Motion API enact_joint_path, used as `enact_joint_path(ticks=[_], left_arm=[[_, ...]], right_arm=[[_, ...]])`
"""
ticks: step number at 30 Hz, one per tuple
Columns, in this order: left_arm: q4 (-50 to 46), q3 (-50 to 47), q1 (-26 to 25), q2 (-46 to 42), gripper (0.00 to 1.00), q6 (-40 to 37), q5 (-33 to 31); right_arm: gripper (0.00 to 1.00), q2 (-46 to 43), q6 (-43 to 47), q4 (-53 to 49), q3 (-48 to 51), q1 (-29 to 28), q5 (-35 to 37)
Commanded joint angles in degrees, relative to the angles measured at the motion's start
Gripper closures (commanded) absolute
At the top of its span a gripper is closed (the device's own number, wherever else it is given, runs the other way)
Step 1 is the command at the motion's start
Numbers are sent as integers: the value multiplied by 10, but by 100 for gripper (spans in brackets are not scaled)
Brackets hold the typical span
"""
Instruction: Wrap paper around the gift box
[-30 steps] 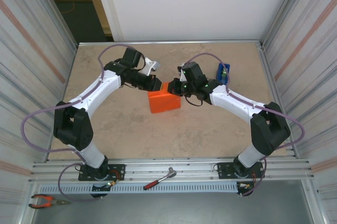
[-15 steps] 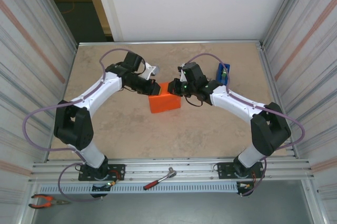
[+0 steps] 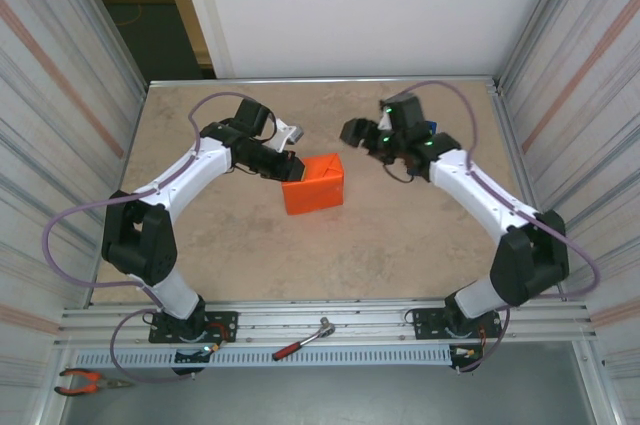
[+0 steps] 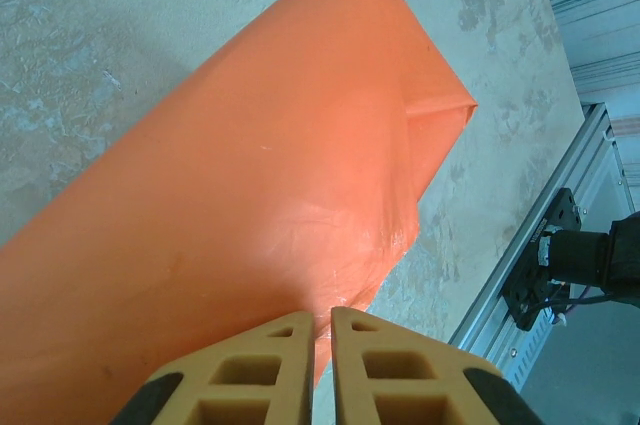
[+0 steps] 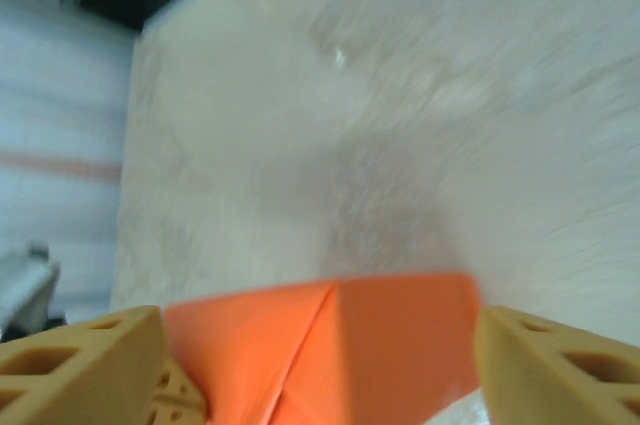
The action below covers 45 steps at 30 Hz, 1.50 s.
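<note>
At frame centre the left fingers [image 4: 265, 370] press on the orange paper [image 3: 315, 185]; the right fingers [image 5: 80, 360] gape apart, upper right.

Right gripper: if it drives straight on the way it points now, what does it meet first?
Most likely the paper, framed between the open fingers of the right gripper; blur leaves depth unsure.
</note>
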<state>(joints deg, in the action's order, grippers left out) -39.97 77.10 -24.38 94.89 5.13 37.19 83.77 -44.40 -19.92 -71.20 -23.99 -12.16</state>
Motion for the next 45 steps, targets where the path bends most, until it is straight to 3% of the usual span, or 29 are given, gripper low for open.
enact_joint_path(ticks=[1, 5, 11, 17, 25, 35, 45], left_arm=[[-20, -22, -2, 8, 86, -16, -32], [-20, -22, -3, 9, 86, -16, -33], [-21, -26, -3, 7, 86, -17, -37], [-22, -25, -3, 8, 86, -17, -37], [-23, -27, -3, 10, 86, -19, -37], [-24, -23, -3, 13, 86, -21, -38], [-27, -26, -3, 15, 87, -22, -39]], right_arm=[[14, -23, 28, -95, -29, 45, 90], [12, -29, 35, -89, 4, 117, 104], [15, -33, 23, -32, 71, 247, -35], [23, -1, 9, 35, 108, 319, -124], [36, 83, 16, 60, 91, 347, -177], [62, 171, 33, 75, 60, 348, -209], [64, 201, 36, 90, 55, 346, -219]])
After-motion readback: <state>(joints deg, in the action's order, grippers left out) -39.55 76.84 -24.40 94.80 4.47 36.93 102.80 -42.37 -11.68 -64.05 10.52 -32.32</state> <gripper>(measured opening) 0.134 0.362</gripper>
